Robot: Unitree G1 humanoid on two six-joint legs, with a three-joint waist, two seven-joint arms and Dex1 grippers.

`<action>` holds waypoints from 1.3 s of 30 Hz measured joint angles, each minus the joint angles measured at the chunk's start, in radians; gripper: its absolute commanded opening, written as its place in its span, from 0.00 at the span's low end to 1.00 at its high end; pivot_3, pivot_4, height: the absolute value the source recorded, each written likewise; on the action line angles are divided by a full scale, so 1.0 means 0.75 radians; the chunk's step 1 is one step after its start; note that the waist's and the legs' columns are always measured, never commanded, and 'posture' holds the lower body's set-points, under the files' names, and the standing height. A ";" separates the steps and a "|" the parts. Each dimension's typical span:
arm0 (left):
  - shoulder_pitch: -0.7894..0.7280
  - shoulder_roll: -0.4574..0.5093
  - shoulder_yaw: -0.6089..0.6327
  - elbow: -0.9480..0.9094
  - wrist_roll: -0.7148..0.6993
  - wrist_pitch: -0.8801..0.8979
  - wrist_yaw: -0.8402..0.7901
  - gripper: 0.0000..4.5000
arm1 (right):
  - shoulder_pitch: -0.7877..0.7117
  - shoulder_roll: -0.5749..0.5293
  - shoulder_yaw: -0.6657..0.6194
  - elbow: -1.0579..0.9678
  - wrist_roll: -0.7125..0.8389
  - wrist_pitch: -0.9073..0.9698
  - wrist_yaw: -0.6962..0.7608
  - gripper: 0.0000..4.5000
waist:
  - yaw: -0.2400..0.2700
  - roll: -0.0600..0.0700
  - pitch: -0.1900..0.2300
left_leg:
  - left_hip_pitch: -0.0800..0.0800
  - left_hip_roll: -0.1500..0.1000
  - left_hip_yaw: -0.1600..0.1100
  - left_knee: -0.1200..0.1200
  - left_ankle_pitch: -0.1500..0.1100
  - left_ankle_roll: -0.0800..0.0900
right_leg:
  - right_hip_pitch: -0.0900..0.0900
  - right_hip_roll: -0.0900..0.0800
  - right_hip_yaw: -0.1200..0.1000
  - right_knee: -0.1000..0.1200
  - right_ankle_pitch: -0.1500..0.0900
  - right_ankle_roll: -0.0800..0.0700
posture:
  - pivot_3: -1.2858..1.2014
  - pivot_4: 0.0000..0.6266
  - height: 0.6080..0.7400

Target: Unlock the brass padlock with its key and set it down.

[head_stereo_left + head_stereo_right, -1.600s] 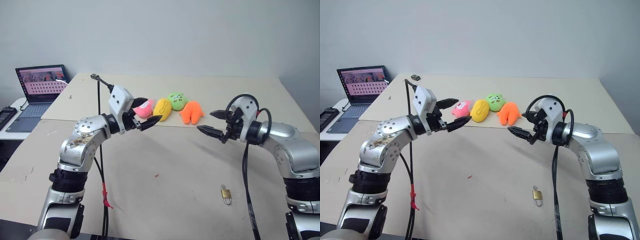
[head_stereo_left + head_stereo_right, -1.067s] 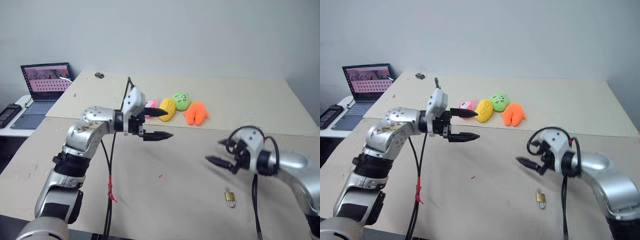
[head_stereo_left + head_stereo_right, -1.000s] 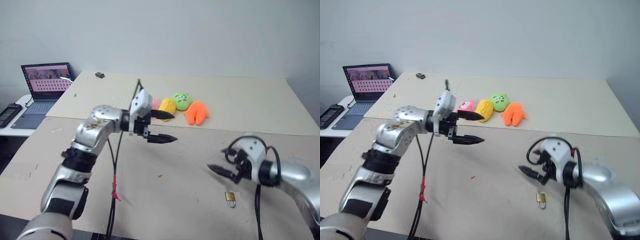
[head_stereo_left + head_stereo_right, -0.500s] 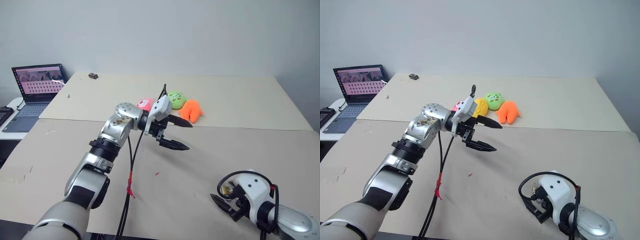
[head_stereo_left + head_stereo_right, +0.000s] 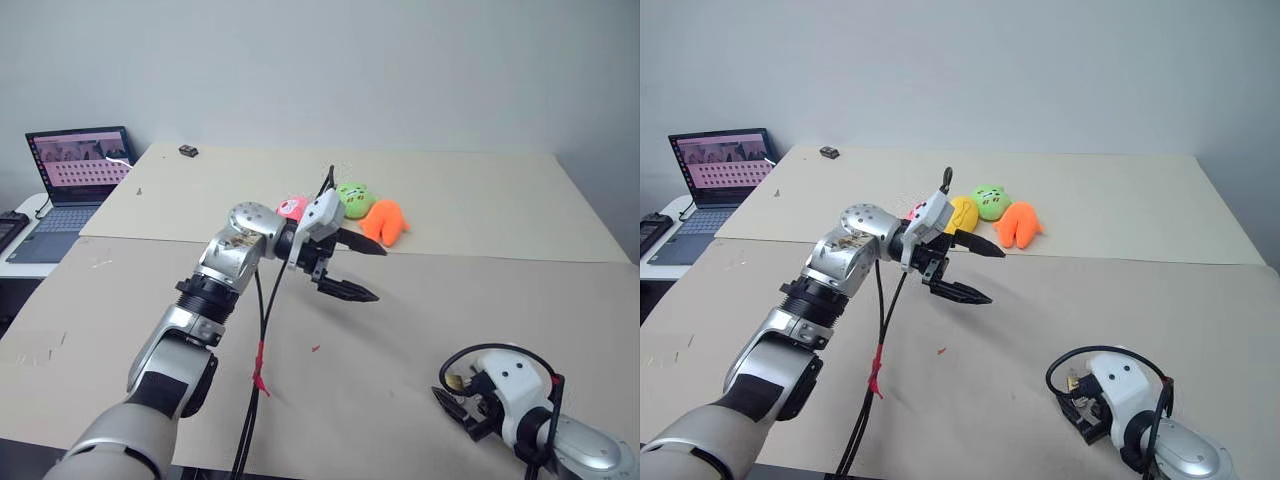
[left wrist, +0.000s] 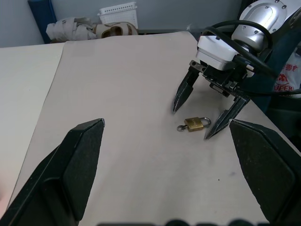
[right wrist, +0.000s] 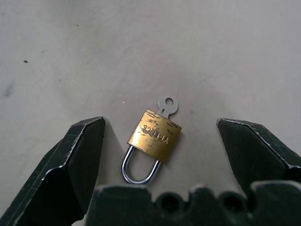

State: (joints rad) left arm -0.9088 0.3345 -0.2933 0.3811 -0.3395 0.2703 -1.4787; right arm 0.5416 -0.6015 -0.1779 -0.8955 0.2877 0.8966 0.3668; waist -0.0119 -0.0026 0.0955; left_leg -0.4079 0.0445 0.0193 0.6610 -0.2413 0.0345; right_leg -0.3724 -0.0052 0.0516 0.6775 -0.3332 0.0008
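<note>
The brass padlock (image 7: 154,137) lies flat on the tabletop (image 5: 400,330), near the edge closest to the robot on its right side, shackle closed. The key (image 7: 167,106) is seated in the keyway at the end opposite the shackle, its bow projecting from the body.

The right gripper (image 6: 207,111) hangs just above the padlock with its jaws fully open, straddling the padlock without touching it. The left gripper (image 5: 358,270) is held over the middle of the tabletop, well apart from the padlock, jaws also fully open and empty.

Recommended procedure for the step in hand, the first grasp:
1. Lower the right gripper squarely, keeping the padlock centred between the 2 fingers.
2. Close on the brass body, not on the shackle or key.
3. Leave the key bow exposed so the left gripper can turn it.

Caution: the padlock is small and flat; an off-centre closure will likely push it across the tabletop.
</note>
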 measured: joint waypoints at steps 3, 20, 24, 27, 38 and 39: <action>0.007 0.019 0.000 -0.014 0.000 0.022 0.008 1.00 | 0.019 0.005 0.018 0.026 -0.028 -0.060 0.002 1.00 | 0.000 0.000 0.000 | 0.000 0.000 0.000 0.000 0.000 0.000 | 0.000 0.000 0.001 0.001 0.000 0.000 | 0.52 0.24 0.32; 0.008 0.034 0.004 -0.024 0.002 0.027 0.008 1.00 | 0.135 0.052 0.073 0.066 -0.104 -0.246 0.002 0.45 | 0.011 -0.002 -0.001 | 0.001 -0.001 0.000 0.001 0.000 0.000 | 0.002 0.002 0.009 0.003 -0.001 0.001 | 0.52 0.24 0.32; 0.008 0.034 0.004 -0.024 0.003 0.026 0.007 1.00 | 0.143 0.052 0.067 0.060 -0.107 -0.255 0.002 0.20 | 0.019 -0.003 -0.001 | 0.001 -0.003 0.000 0.003 0.000 0.000 | 0.003 0.002 0.014 0.002 -0.002 0.003 | 0.52 0.24 0.32; 0.008 0.034 0.004 -0.024 0.003 0.026 0.006 1.00 | 0.142 0.050 0.065 0.061 -0.107 -0.256 0.004 0.20 | 0.021 -0.003 -0.001 | 0.001 -0.004 0.000 0.003 0.000 0.000 | 0.003 0.002 0.016 0.002 -0.002 0.004 | 0.52 0.24 0.32; 0.018 0.040 0.010 -0.041 0.005 0.030 0.043 1.00 | -0.143 -0.119 0.127 0.157 -0.110 -0.210 0.119 0.20 | -0.010 -0.003 -0.001 | 0.003 -0.010 0.000 0.005 0.000 0.000 | 0.003 0.002 0.024 0.005 -0.001 0.005 | 0.52 0.24 0.32; 0.025 0.048 0.016 -0.052 0.007 0.035 0.056 1.00 | -0.215 -0.136 0.146 0.180 -0.110 -0.196 0.134 0.20 | -0.012 -0.003 -0.001 | 0.004 -0.010 0.000 0.005 0.000 0.000 | 0.003 0.002 0.024 0.005 -0.001 0.005 | 0.52 0.24 0.32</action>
State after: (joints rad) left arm -0.8898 0.3703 -0.2813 0.3419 -0.3345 0.2964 -1.4364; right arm 0.3805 -0.7038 -0.0684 -0.7606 0.2052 0.7497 0.4672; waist -0.0212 -0.0049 0.0950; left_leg -0.4049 0.0371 0.0190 0.6648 -0.2414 0.0347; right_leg -0.3704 -0.0034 0.0697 0.6812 -0.3340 0.0047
